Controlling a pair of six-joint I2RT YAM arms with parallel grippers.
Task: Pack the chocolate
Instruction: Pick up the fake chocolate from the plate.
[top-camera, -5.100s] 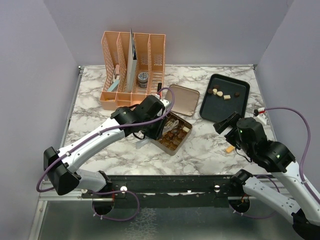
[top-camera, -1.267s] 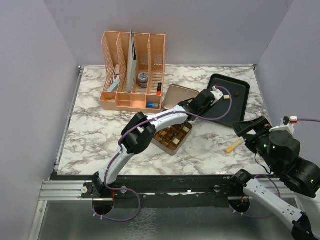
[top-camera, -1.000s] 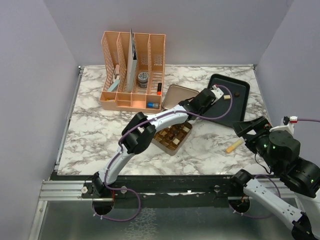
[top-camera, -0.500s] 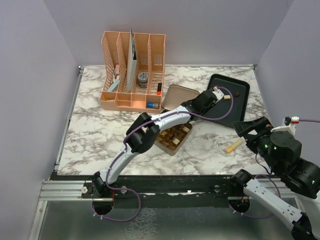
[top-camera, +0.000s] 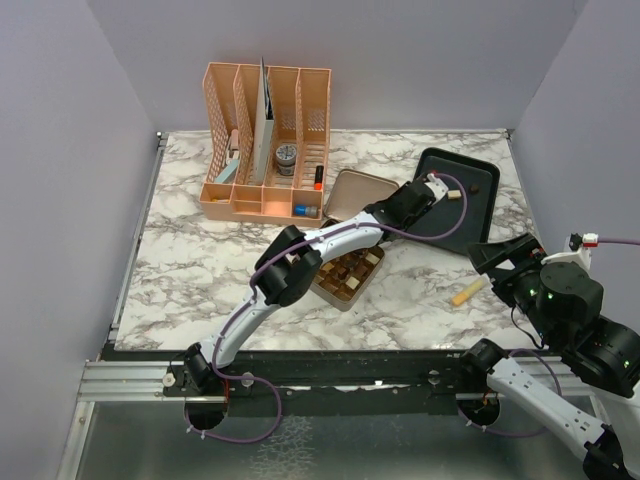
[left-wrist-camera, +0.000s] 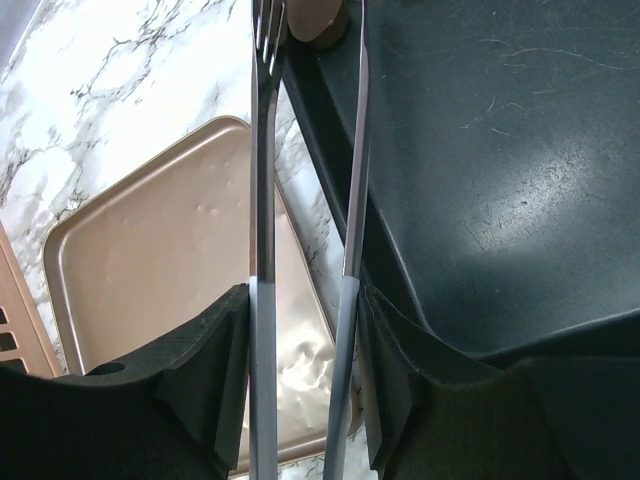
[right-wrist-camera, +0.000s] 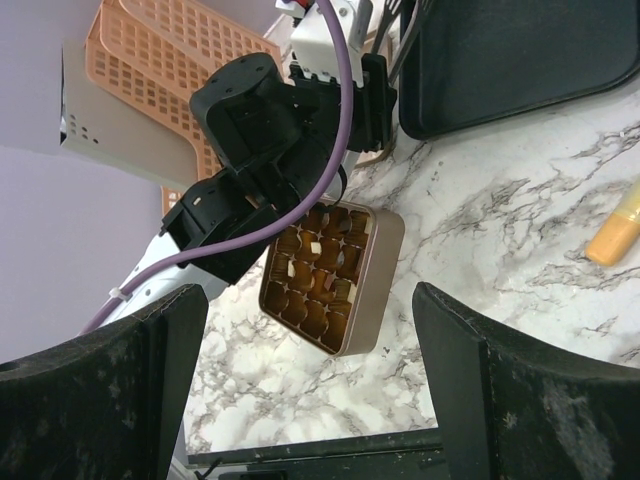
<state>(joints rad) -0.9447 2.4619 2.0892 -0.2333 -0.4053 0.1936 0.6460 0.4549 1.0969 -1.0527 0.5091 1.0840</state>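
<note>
Black tray (top-camera: 472, 218), far right: cream piece (top-camera: 453, 196) and dark piece (top-camera: 474, 187) on it. Gold tin (top-camera: 352, 302) mid-table, cells mostly filled with chocolate (top-camera: 345, 270); lid (top-camera: 355, 195) beside. Left gripper (top-camera: 432, 186) at tray's left rim, jaws narrow, holding metal tongs, their open tips by a brown piece (left-wrist-camera: 318, 20). Tin lies near-left of it, toward base. Right gripper (right-wrist-camera: 305, 300) wide, empty, well apart.
</note>
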